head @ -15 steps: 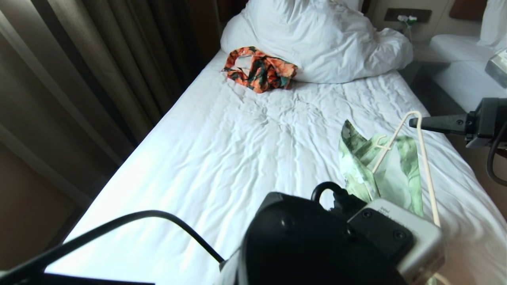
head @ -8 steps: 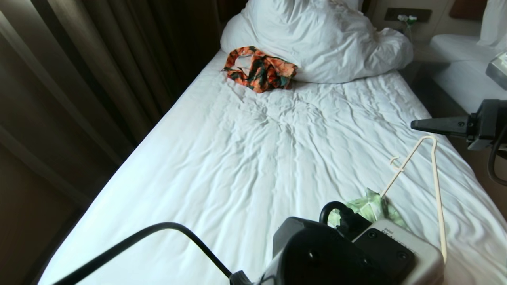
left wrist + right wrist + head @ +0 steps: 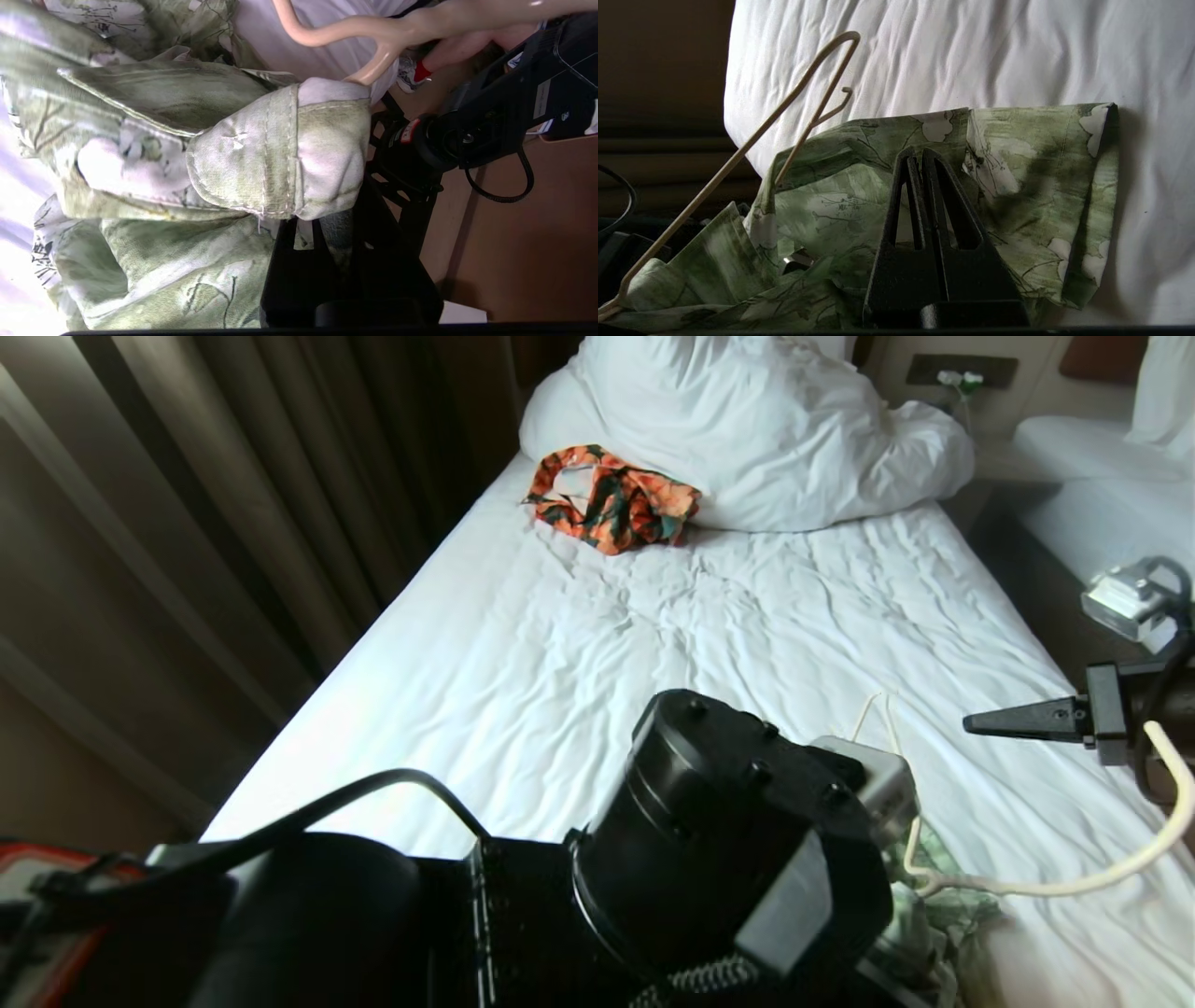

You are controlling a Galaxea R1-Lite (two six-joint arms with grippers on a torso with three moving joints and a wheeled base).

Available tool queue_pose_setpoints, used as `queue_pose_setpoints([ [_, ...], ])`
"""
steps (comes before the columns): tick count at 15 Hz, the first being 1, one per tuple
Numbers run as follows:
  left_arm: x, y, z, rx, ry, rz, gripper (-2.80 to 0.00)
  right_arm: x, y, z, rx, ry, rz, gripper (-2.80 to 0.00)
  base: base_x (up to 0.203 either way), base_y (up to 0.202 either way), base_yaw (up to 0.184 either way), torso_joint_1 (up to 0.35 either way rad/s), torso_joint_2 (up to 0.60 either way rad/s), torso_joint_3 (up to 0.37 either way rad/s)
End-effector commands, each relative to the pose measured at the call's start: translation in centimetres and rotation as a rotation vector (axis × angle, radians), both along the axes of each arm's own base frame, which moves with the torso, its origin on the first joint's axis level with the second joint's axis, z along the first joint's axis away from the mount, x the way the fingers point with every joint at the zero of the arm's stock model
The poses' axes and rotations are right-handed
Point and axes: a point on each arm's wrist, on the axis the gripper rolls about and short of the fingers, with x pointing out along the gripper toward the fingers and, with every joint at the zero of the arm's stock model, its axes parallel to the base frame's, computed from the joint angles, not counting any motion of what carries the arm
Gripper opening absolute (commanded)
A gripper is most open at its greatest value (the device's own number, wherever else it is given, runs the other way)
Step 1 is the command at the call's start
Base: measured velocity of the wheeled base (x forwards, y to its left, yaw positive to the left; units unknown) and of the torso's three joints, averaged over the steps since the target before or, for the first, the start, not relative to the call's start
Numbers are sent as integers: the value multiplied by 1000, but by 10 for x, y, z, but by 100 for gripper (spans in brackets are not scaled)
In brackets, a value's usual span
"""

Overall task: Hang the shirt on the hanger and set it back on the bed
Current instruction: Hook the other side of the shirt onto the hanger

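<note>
Shirt [image 3: 859,196] lowered near bed [image 3: 579,644] edge.

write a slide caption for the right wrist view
Shut right gripper poised over the green floral shirt crumpled on the white bed, with the cream hanger partly threaded into the fabric.

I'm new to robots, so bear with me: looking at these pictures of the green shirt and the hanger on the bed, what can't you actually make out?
- Head view: the left arm hides most of the shirt and part of the hanger.
- Left wrist view: the left gripper is wrapped in shirt cloth, its fingertips unseen.
- Right wrist view: the hanger's lower end runs off the edge.
- No view shows how far the hanger sits inside the shirt.
- The right gripper is shut; nothing shows between its fingers.
</note>
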Motion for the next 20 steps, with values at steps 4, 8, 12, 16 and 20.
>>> queue_pose_setpoints([
  [4,20,16,20,3,47,2,-280,31,8,-45,-16,116,81,-280,0,0,0,0,0,0],
  [8,15,27,33,-5,64,-31,-280,29,20,-58,-46,120,154,-280,0,0,0,0,0,0],
  [12,7,43,48,-38,54,-41,-280,24,34,-68,-52,144,211,-280,0,0,0,0,0,0],
  [16,-1,57,56,-30,62,-45,-280,25,55,-84,-69,169,288,-280,0,0,0,0,0,0],
  [20,-4,62,59,-34,61,-47,-280,32,77,-93,-78,109,353,-280,0,0,0,0,0,0],
])
